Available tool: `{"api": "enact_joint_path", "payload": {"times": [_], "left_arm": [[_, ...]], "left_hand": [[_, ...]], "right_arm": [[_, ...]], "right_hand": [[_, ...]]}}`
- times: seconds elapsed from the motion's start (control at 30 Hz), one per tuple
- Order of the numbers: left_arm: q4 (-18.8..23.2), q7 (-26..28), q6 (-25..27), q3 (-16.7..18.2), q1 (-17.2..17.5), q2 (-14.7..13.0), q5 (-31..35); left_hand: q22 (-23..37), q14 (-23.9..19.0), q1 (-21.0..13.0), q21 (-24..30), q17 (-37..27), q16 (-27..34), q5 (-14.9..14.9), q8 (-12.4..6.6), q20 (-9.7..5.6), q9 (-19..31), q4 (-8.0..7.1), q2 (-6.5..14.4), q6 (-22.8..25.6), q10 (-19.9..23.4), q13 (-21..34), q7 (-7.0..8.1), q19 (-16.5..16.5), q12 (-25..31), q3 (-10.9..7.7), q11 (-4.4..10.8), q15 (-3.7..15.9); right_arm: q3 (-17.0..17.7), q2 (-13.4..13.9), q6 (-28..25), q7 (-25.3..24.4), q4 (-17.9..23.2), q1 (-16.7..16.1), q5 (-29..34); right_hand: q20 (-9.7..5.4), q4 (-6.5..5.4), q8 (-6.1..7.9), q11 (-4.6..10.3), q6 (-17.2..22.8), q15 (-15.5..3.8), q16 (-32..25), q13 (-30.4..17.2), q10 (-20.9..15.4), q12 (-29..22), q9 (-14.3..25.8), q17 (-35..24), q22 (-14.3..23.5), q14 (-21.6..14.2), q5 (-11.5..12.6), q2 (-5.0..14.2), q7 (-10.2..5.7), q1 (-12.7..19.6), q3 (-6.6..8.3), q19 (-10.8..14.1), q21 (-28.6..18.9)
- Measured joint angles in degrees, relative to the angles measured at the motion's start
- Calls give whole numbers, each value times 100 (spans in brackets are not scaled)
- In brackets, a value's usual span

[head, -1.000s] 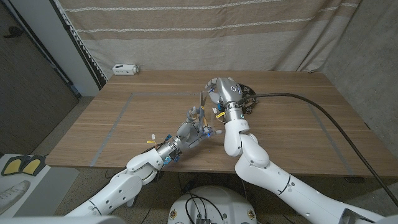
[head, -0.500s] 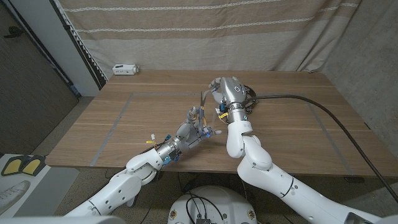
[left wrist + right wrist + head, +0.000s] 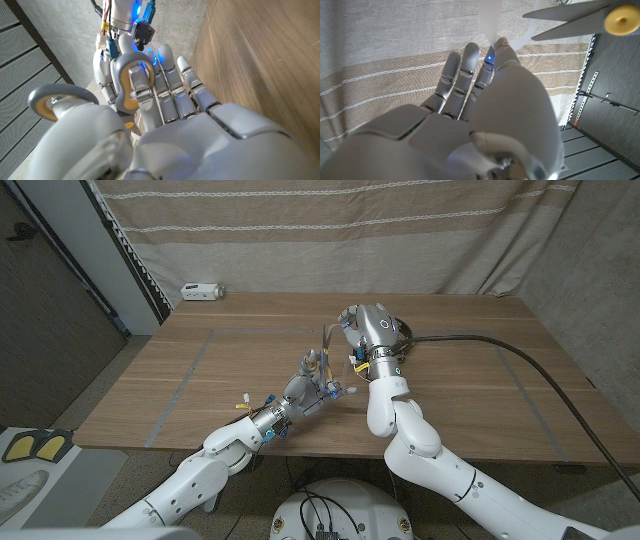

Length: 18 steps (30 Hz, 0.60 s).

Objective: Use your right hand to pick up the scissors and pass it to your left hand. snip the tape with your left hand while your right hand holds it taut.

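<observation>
My left hand (image 3: 305, 390) is raised over the table's middle and grips the scissors (image 3: 325, 345), blades pointing up and away from me. In the left wrist view its fingers pass through the grey, yellow-lined handle loops (image 3: 125, 75). My right hand (image 3: 368, 325) is lifted just right of the blade tips. Its thumb and fingers pinch a translucent strip of tape (image 3: 489, 17) that runs up past the fingertips. The open scissors blades (image 3: 570, 17) with a yellow pivot lie close beside that strip. A dark object (image 3: 402, 330) sits on the table behind my right hand, mostly hidden.
A thick black cable (image 3: 520, 365) runs from behind my right hand across the table (image 3: 200, 370) to its right front edge. A small white device (image 3: 203, 290) sits at the far left corner. A striped curtain hangs behind the table.
My right hand has drifted slightly to the right and turned a little. The left hand and the scissors have stayed in place.
</observation>
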<state>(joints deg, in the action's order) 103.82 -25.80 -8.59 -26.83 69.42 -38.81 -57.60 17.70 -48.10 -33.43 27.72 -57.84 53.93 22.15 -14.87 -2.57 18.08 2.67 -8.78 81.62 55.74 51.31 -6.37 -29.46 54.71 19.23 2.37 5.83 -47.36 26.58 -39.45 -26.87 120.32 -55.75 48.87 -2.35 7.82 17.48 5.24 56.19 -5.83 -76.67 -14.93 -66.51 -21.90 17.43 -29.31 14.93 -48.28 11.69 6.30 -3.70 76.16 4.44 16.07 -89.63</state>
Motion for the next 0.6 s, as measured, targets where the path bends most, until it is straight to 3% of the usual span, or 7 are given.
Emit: {"api": "enact_joint_path", "payload": {"times": [0.6], "left_arm": [[-30,-14,-50,0,-30,41,19]], "left_hand": [[-1,10,94,0,2,0,1,0,0,-11,-46,-93,0,0,-13,0,0,0,46,0,10]], "right_arm": [[133,27,-98,54,26,-57,32]], "right_hand": [[0,0,0,-14,0,-32,-75,-1,-15,5,28,58,-4,31,0,0,0,0,0,0,0]]}}
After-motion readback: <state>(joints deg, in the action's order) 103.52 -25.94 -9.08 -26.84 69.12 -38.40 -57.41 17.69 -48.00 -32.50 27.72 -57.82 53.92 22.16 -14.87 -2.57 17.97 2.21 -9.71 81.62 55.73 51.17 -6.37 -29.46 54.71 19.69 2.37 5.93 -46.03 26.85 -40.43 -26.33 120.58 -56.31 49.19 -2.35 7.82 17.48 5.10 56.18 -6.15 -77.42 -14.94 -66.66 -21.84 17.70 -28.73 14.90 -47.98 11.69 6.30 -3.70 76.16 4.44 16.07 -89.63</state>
